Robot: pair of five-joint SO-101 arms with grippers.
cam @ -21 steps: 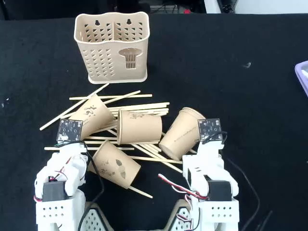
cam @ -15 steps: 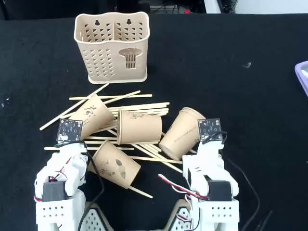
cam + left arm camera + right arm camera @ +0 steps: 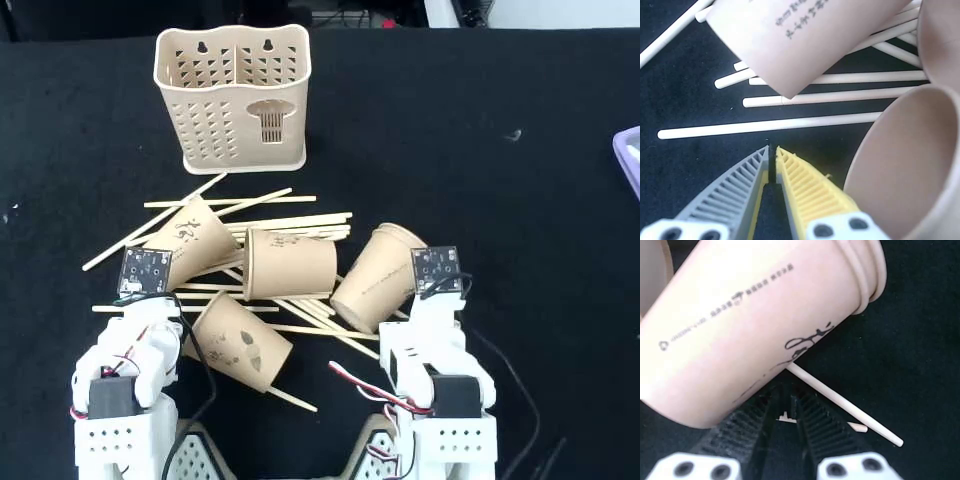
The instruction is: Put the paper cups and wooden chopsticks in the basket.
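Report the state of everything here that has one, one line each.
basket, upright, nothing visible inside
paper cups, all four on their sides on the table, outside the basket
wooden chopsticks, scattered flat among and under the cups, none in the basket
left gripper, fingers shut, holding nothing
right gripper, fingers shut, holding nothing, beside a fallen cup

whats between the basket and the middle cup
In the high view, several chopsticks lie crosswise between the basket and the middle cup.
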